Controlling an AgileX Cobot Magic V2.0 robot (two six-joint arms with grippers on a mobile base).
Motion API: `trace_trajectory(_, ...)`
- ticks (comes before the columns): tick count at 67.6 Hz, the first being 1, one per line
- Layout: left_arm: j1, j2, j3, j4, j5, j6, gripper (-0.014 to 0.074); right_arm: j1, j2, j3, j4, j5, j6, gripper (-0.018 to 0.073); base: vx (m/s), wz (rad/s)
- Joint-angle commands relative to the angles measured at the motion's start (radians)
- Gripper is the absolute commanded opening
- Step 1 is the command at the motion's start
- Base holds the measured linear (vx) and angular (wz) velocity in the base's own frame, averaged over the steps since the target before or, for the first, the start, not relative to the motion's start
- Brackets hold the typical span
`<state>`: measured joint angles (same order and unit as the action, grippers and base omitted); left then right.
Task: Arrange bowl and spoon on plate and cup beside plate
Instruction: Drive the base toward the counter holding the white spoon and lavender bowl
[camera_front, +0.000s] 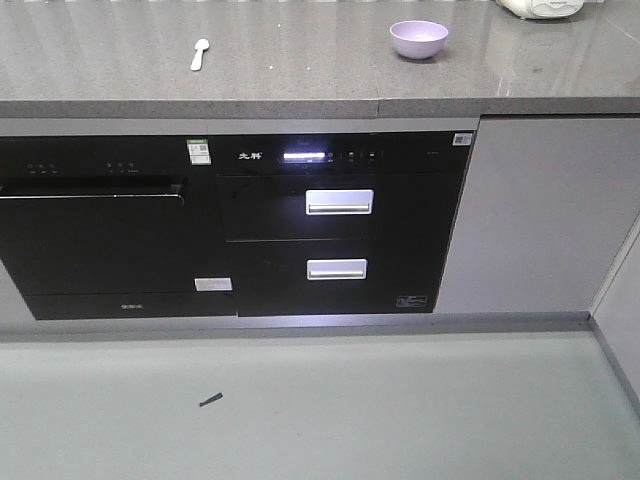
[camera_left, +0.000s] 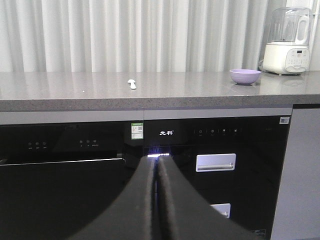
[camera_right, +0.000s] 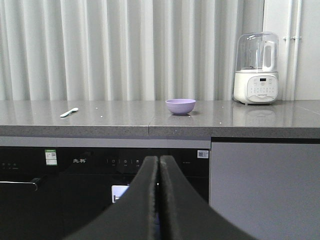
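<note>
Table (camera_front: 300, 70): grey speckled stone, glossy, with a straight square front edge running the full width of the front view; a pleated white curtain (camera_right: 125, 50) hangs behind its far edge. Spoon (camera_front: 200, 54) lies flat on the left part of the table and bowl (camera_front: 418, 39) stands upright on the right part, the two well apart with a wide stretch of bare stone between them. Both sit back from the front edge. Bowl: smooth, round, deep, lavender plastic, open side up; nothing can be seen inside it from the front view. Spoon: short, pale, near white in this light, its scoop end toward the curtain. A white blender (camera_right: 256, 68) with a clear jug stands near the bowl on its right, apart from it. Below the table: a glossy black appliance (camera_front: 95, 230) at left, two black drawers (camera_front: 340, 220) with silver handles at centre under a lit display, and a matte grey cabinet door (camera_front: 540, 210) at right. Floor (camera_front: 350, 400) is pale grey with one small dark scrap (camera_front: 210, 400). Left claw (camera_left: 156, 161) and right claw (camera_right: 159, 159): each has its dark curved fingers pressed together along their length, gripping nothing, and sits below table height in front of the appliances.
</note>
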<state>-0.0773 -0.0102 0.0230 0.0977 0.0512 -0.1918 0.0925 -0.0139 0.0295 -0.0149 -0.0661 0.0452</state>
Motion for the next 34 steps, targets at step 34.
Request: trace_trajectory(34,-0.006,-0.014,-0.017,-0.009,-0.077,-0.001,-0.0006,-0.007,-0.004,0.008,-0.003,-0.073,-0.003,-0.0011,0.21,-0.04)
